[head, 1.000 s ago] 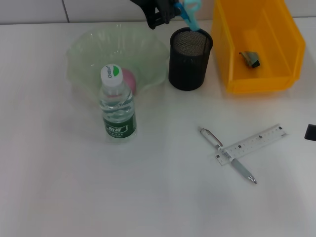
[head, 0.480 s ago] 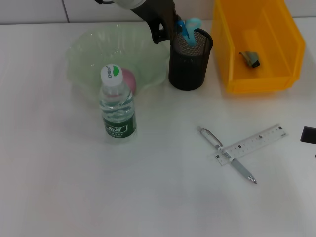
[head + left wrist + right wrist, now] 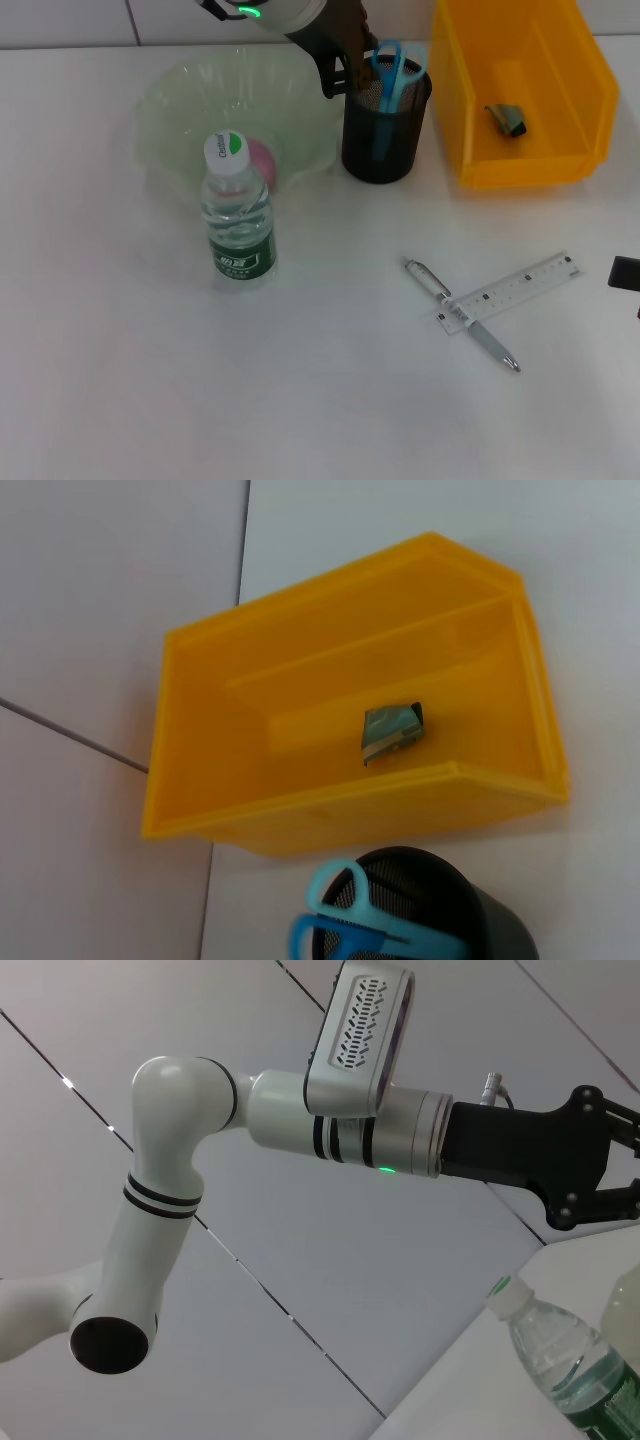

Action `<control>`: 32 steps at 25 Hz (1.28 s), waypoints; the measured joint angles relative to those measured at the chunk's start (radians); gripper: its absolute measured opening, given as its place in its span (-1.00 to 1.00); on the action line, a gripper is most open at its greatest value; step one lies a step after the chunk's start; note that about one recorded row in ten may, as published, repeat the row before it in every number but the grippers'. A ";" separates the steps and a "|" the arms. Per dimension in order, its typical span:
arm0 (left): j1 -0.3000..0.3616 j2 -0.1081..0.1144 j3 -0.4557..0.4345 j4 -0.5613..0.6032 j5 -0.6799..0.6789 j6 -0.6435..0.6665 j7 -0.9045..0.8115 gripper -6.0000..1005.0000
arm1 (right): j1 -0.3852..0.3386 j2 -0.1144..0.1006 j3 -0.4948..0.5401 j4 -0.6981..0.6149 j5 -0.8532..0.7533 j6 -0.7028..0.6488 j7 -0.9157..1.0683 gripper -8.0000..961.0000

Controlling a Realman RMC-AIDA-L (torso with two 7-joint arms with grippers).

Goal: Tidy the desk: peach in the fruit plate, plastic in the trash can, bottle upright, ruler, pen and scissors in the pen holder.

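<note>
Still risky: left end effector (image 3: 352,72), grip state unclear, beside scissors (image 3: 386,66) in pen holder (image 3: 384,130); could snag handles, tip holder.

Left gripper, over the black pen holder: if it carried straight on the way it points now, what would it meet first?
Most likely the blue scissors standing in the pen holder, then its rim. The left gripper points down at that cup from its plate side; depth is hard to judge, so it may pass beside the handles.
</note>
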 joint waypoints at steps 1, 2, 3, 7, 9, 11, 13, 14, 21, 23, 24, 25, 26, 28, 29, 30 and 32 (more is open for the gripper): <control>0.000 0.000 0.000 0.000 0.000 0.000 0.000 -0.66 | 0.001 0.000 0.000 0.000 0.000 0.000 0.001 0.37; -0.004 0.000 0.001 -0.006 -0.001 -0.003 -0.005 -0.65 | 0.001 0.000 0.000 0.000 0.000 0.000 0.001 0.38; -0.005 0.000 0.002 -0.005 -0.003 -0.003 -0.008 -0.64 | 0.001 0.000 0.000 0.000 0.000 0.000 0.002 0.38; 0.003 0.000 -0.001 0.019 -0.014 -0.010 -0.015 -0.40 | 0.002 0.000 0.002 0.000 0.000 0.000 0.003 0.38; 0.020 0.000 -0.021 0.055 -0.045 -0.015 -0.012 -0.25 | 0.001 -0.001 0.006 0.000 0.001 0.000 0.003 0.38; 0.037 0.001 -0.037 0.086 -0.086 -0.014 0.001 -0.09 | 0.000 -0.002 0.008 0.000 0.005 -0.001 0.003 0.38; 0.123 0.007 -0.118 0.199 -0.317 0.011 0.114 0.08 | -0.002 -0.002 0.009 -0.001 0.009 -0.002 0.003 0.38; 0.123 0.007 -0.118 0.199 -0.317 0.011 0.114 0.16 | -0.003 -0.002 0.010 -0.001 0.010 -0.002 0.001 0.38; 0.298 0.015 -0.338 0.203 -0.928 0.237 0.439 0.51 | 0.000 -0.004 0.049 -0.001 0.013 -0.002 -0.021 0.38; 0.406 0.015 -0.450 -0.028 -1.184 0.450 0.662 0.55 | 0.000 -0.004 0.076 -0.003 0.013 -0.002 -0.037 0.38; 0.406 0.015 -0.450 -0.028 -1.184 0.450 0.662 0.55 | -0.001 -0.004 0.095 -0.005 0.013 -0.002 -0.044 0.38; 0.427 0.015 -0.460 -0.073 -1.205 0.485 0.701 0.55 | -0.002 -0.005 0.108 -0.007 0.013 -0.002 -0.049 0.37; 0.427 0.015 -0.460 -0.073 -1.205 0.485 0.701 0.55 | -0.002 -0.006 0.120 -0.010 0.013 -0.002 -0.050 0.37; 0.427 0.015 -0.460 -0.073 -1.205 0.485 0.701 0.55 | -0.001 -0.012 0.137 -0.029 0.014 -0.003 -0.040 0.37; 0.515 0.013 -0.447 -0.206 -1.221 0.579 0.795 0.55 | 0.001 -0.017 0.139 -0.047 0.016 -0.004 -0.020 0.37; 0.554 0.014 -0.405 -0.250 -1.198 0.596 0.818 0.55 | 0.007 -0.024 0.140 -0.110 0.020 -0.004 0.038 0.37; 0.607 0.013 -0.317 -0.332 -1.151 0.602 0.864 0.55 | 0.020 -0.024 0.136 -0.212 0.024 -0.004 0.130 0.37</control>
